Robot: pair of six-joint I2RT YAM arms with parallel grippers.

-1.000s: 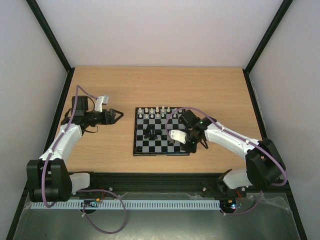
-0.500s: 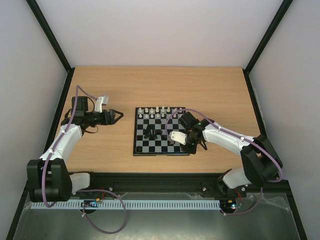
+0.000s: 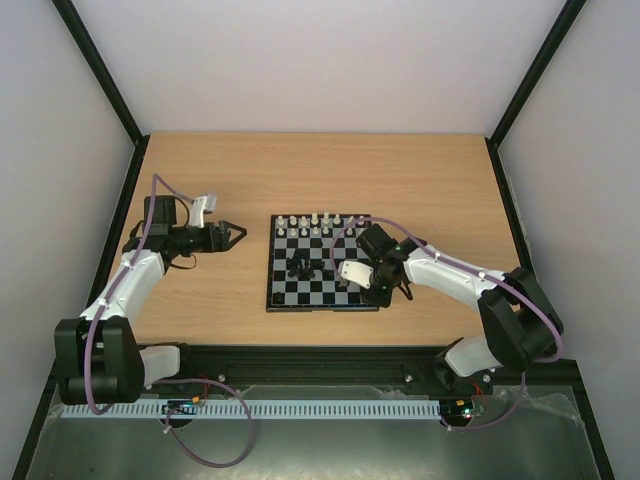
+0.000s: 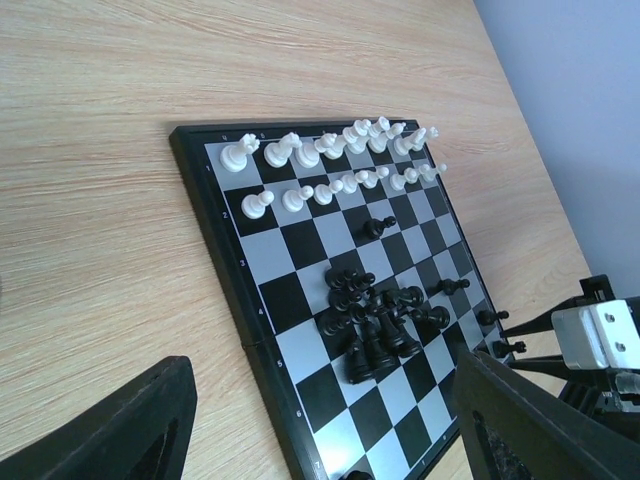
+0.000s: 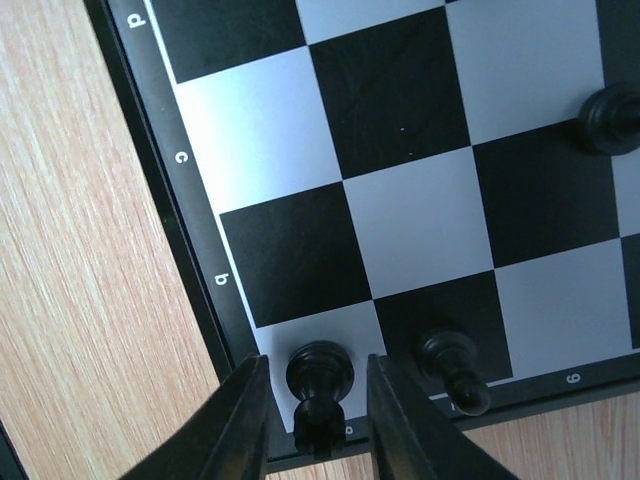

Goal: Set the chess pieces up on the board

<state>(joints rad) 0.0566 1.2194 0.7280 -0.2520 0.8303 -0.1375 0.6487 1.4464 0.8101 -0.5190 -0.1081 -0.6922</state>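
While its jaws stand apart, the right end effector (image 5: 315, 365) straddles a black piece (image 5: 319, 385) at the board (image 5: 400, 100) corner.

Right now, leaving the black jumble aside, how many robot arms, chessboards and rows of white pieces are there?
Robot arms: 2
Chessboards: 1
Rows of white pieces: 2
Total: 5

The surface (image 5: 90, 250) looked like matt light wood-grain laminate. The board (image 5: 420, 215) had smooth squares with a faint sheen, and the chess pieces (image 5: 318, 372) looked like shiny moulded plastic, tbh.
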